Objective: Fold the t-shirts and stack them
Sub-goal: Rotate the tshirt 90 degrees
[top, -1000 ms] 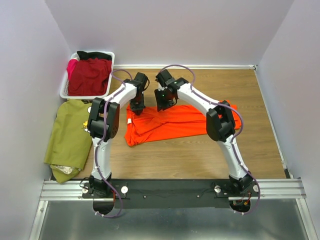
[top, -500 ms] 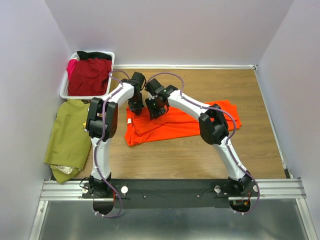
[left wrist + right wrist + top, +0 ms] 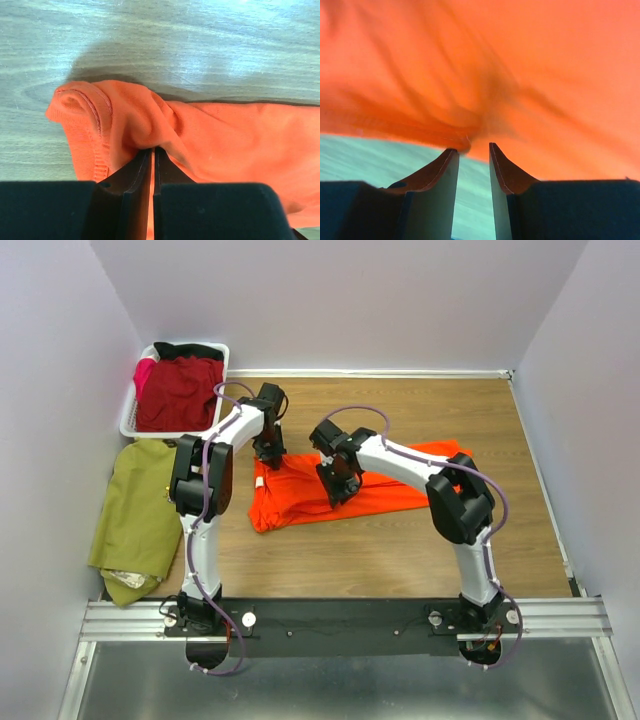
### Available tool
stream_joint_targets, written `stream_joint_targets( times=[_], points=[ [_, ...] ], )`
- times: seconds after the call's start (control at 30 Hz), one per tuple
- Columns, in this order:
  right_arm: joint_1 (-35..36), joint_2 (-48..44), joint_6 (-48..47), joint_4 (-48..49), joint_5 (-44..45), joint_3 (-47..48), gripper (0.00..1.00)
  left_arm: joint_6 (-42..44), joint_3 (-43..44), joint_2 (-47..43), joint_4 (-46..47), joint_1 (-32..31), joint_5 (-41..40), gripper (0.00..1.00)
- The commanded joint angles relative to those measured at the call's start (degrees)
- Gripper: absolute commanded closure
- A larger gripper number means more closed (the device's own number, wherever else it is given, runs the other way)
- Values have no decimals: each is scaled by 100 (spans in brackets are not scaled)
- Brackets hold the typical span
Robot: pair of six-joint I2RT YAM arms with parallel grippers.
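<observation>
The bright orange t-shirt lies spread across the middle of the wooden table, partly bunched at its left end. My left gripper is at the shirt's far-left corner, and in the left wrist view it is shut on a pinched fold of orange cloth beside a ribbed hem. My right gripper hangs over the shirt's middle. In the right wrist view it stands open, the orange cloth brushing its fingertips and the table showing through the gap.
A white slatted basket at the back left holds a dark red shirt. An olive green shirt lies folded along the left wall. Bare wood stretches in front of the orange shirt, and walls close in both sides.
My right gripper has swung from the shirt's far edge toward me, over its middle. The left gripper stays shut on the cloth.
</observation>
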Motion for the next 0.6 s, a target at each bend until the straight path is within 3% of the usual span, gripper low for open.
stream_joint_targets(
  times=[0.0, 0.13, 0.4, 0.57],
  points=[
    [58, -567, 81, -332, 210, -580, 61, 15, -111, 471, 336, 83, 43, 85],
    [58, -717, 160, -411, 289, -686, 61, 24, -41, 471, 284, 100, 17, 86],
    [14, -857, 476, -674, 1579, -256, 60, 182, 4, 120, 178, 100, -308, 88],
    [-670, -972, 740, -728, 1854, -238, 57, 208, 65, -346, 11, 100, -781, 88]
  ],
)
